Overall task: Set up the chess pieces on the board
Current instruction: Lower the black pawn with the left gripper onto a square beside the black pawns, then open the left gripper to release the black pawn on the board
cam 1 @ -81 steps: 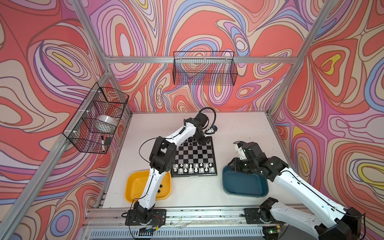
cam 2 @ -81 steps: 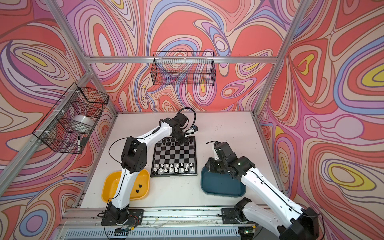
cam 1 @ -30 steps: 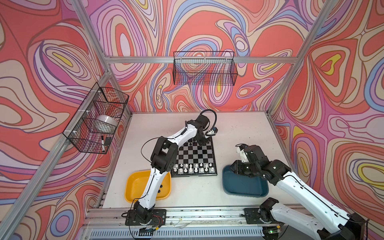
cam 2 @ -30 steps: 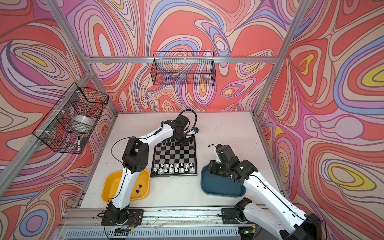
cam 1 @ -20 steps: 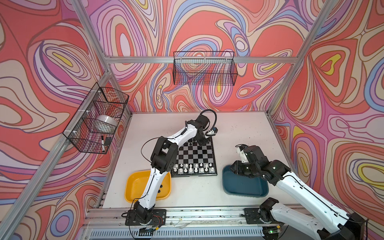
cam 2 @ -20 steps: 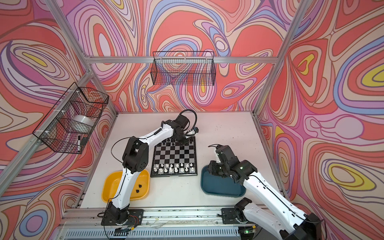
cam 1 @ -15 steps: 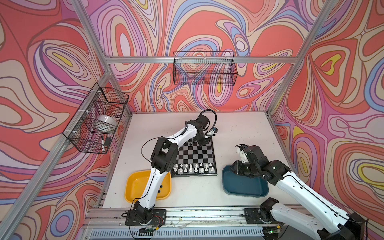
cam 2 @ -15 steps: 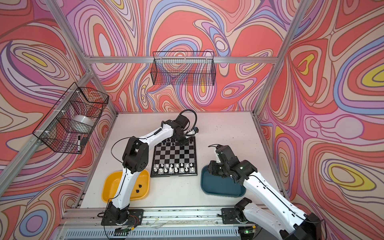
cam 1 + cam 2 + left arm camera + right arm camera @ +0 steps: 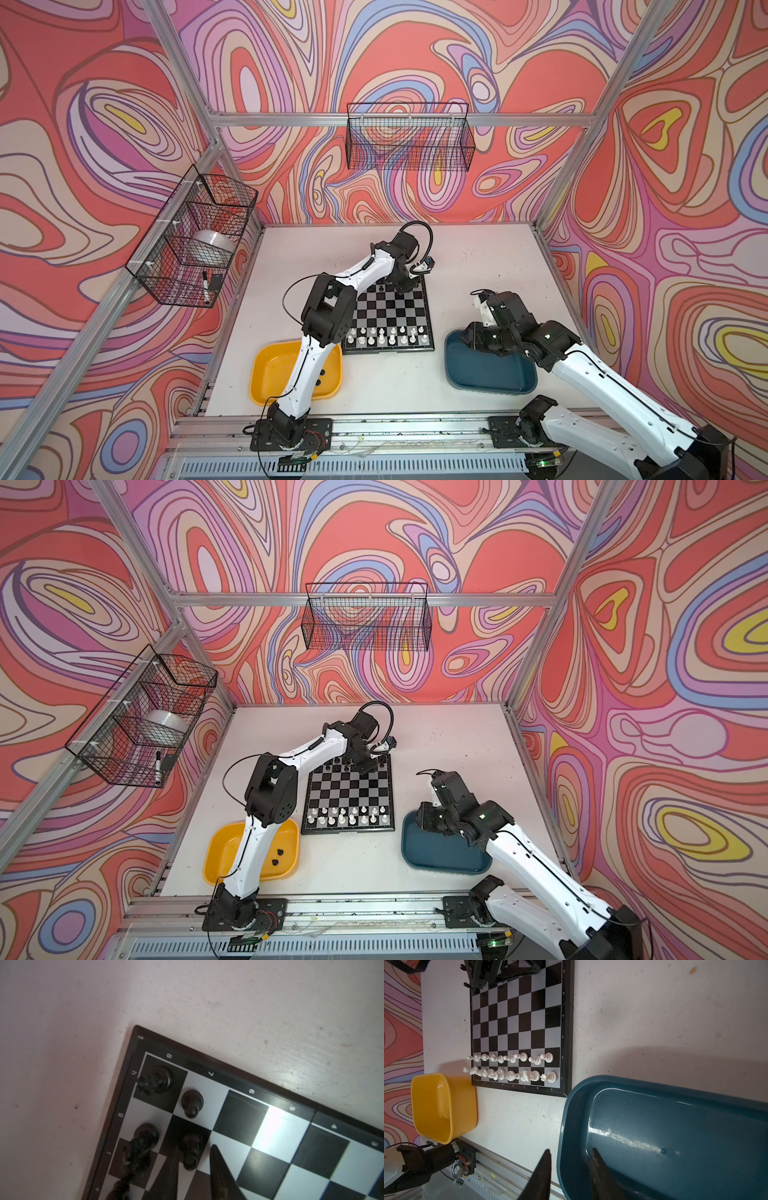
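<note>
Judged release step: left end effector (image 9: 194,1147), jaws apart, straddles tiny glossy black plastic pawn (image 9: 192,1153) upright on black-and-silver chequered board (image 9: 276,1126); next likely needs a straight lift clear.

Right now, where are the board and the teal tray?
board (image 9: 390,309): in a top view, an empty middle square.
teal tray (image 9: 488,374): in a top view, its bare floor.

In both top views the left arm (image 9: 361,270) hides part of the far rows of the flat black-and-silver checked chessboard (image 9: 392,311). In the left wrist view, glossy black plastic chessmen (image 9: 135,1157) at the picture's edge blur together, cut off.
</note>
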`<state>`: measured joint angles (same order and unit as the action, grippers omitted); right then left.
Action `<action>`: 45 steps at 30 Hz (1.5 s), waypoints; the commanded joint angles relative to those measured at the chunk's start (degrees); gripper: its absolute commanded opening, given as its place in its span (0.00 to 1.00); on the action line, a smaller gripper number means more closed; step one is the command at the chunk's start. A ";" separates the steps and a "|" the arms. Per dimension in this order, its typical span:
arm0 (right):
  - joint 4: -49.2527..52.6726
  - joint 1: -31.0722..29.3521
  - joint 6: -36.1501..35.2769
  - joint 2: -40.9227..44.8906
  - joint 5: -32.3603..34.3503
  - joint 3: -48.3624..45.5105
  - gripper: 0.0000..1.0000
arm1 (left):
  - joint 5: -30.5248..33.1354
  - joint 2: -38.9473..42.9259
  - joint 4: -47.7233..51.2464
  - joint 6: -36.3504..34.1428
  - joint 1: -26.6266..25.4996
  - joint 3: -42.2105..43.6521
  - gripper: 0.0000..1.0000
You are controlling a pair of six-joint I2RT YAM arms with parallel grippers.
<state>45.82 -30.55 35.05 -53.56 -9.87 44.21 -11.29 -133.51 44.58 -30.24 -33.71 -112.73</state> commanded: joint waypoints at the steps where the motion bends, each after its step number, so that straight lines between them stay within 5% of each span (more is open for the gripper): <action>1: -0.45 0.13 -0.22 0.91 0.60 -0.65 0.32 | 0.22 2.64 0.49 -0.71 -0.39 0.86 0.29; 25: -0.33 0.13 -0.29 2.11 0.52 -0.48 0.32 | -0.01 9.04 2.63 -0.66 -0.38 5.91 0.36; 31: 0.49 0.13 -0.36 1.75 0.37 0.55 0.32 | -0.66 13.88 1.13 -1.01 -0.30 11.92 0.45; 45: 3.29 0.13 -1.81 2.23 0.52 3.32 0.31 | 3.21 27.47 5.77 -2.75 0.31 23.62 0.47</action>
<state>47.64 -30.55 34.22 -51.83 -9.87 46.06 -9.50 -109.12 47.35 -31.51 -33.74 -91.33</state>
